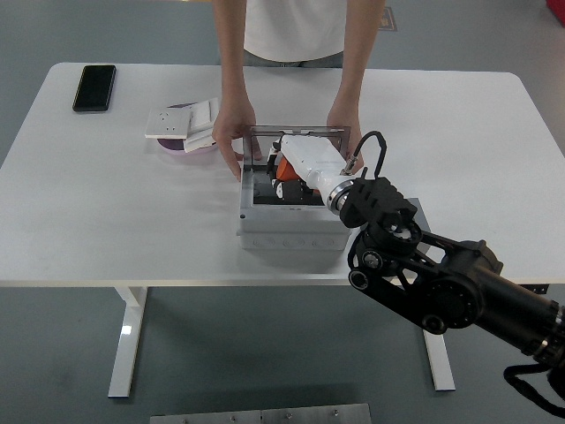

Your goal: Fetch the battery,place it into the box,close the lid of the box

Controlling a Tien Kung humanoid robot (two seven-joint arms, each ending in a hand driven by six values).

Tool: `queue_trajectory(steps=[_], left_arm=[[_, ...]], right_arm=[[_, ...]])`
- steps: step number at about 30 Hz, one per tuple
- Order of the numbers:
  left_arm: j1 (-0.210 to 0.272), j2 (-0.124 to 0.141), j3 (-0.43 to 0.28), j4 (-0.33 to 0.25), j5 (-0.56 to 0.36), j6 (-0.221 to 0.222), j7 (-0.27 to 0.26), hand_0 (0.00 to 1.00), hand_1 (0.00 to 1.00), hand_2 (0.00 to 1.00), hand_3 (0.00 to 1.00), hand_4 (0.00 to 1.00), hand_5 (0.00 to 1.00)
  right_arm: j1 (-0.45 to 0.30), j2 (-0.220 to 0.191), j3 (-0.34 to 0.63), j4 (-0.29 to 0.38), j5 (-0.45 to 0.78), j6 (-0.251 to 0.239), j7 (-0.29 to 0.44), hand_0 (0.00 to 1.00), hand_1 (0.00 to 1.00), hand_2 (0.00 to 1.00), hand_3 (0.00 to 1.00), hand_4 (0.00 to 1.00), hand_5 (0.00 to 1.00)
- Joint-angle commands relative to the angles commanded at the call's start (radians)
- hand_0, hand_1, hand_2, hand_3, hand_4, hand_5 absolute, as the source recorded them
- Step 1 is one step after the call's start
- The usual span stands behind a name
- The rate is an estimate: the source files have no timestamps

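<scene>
Centrally, the grey box (290,218) is sitting open; the right hand (284,170), gripping an orange battery (290,171), is hovering inside while a person's hands (233,141) are steadying its upright lid (296,132).

The right hand (296,163) covers much of the inside of the box (287,216), but its fingers and the battery can be made out. The person (291,35) is cut off at the top edge.
</scene>
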Motion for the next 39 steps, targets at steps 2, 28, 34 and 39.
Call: queue_trajectory(steps=[2, 28, 34, 39], left_arm=[[0.0, 0.0, 0.0, 0.0, 0.0, 0.0, 0.0, 0.613, 0.74, 0.601, 0.55, 0.385, 0.002], [-0.011, 0.003, -0.014, 0.0, 0.03, -0.005, 0.011, 0.613, 0.74, 0.601, 0.549, 0.386, 0.002], [-0.014, 0.003, -0.016, -0.001, 0.034, -0.006, 0.012, 0.613, 0.739, 0.601, 0.549, 0.386, 0.002], [-0.014, 0.002, -0.017, -0.001, 0.035, -0.007, 0.014, 0.613, 0.739, 0.602, 0.549, 0.387, 0.002]], right_arm=[[0.0, 0.006, 0.0, -0.006, 0.001, -0.005, 0.004, 0.211, 0.238, 0.283, 0.325, 0.361, 0.09], [0.017, 0.024, -0.039, -0.142, 0.062, -0.088, 0.086, 0.209, 0.238, 0.283, 0.325, 0.374, 0.096], [0.01, 0.03, -0.045, -0.163, 0.075, -0.102, 0.099, 0.208, 0.238, 0.283, 0.324, 0.378, 0.098], [0.011, 0.033, -0.047, -0.169, 0.081, -0.111, 0.105, 0.208, 0.239, 0.283, 0.324, 0.381, 0.096]])
